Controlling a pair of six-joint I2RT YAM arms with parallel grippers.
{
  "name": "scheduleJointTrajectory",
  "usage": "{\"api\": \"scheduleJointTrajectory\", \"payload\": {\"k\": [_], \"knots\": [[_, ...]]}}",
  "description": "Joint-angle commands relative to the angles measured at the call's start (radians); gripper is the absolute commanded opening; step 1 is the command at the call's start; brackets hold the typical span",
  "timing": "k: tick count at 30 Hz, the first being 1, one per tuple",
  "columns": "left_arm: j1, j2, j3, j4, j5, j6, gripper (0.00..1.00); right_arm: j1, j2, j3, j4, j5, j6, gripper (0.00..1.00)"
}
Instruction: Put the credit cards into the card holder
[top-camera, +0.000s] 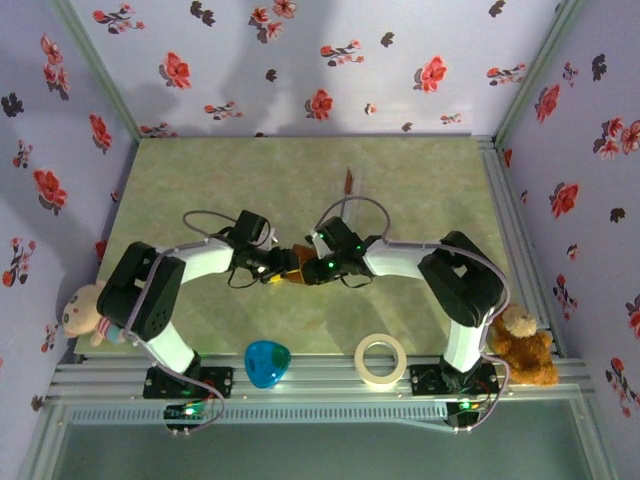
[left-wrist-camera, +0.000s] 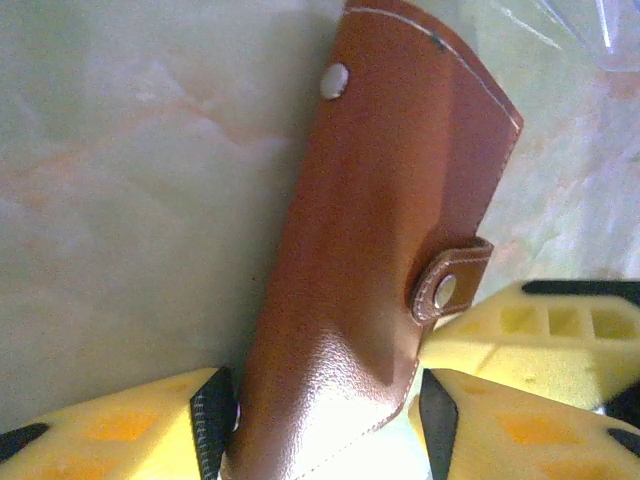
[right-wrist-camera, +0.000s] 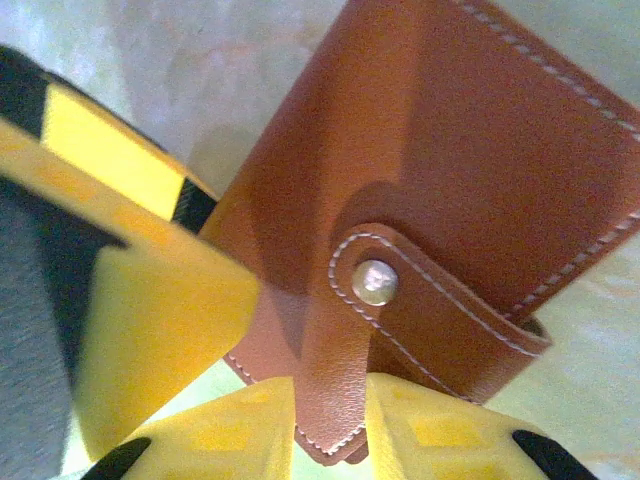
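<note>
The brown leather card holder (top-camera: 297, 276) hangs between both arms over the middle of the table. In the left wrist view the card holder (left-wrist-camera: 380, 230) runs up from my left gripper (left-wrist-camera: 325, 432), whose black pads (left-wrist-camera: 212, 420) clamp its lower end. My right gripper (right-wrist-camera: 333, 432) is shut on the holder's edge, just below the snap (right-wrist-camera: 374, 282). In the top view the left gripper (top-camera: 283, 268) and right gripper (top-camera: 308, 270) meet at the holder. A thin reddish credit card edge (top-camera: 348, 182) stands behind them in a clear stand.
A blue heart-shaped object (top-camera: 267, 362) and a tape roll (top-camera: 381, 360) lie at the near edge between the arm bases. Plush toys sit at the left (top-camera: 85, 312) and right (top-camera: 522, 345) edges. Floral walls enclose the table.
</note>
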Motion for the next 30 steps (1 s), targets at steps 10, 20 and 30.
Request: {"api": "scheduleJointTrajectory", "payload": {"k": [10,20,30], "knots": [[0.002,0.077,0.1,-0.138,-0.064,0.142,0.28,0.01,-0.249,-0.095,-0.078,0.238,0.034,0.15],[0.001,0.097,0.093,-0.132,-0.028,0.161,0.46,0.013,-0.187,-0.115,-0.007,0.265,0.079,0.23],[0.002,0.154,0.091,-0.04,0.036,0.138,0.34,0.035,-0.036,-0.126,0.173,0.258,0.175,0.11]]}}
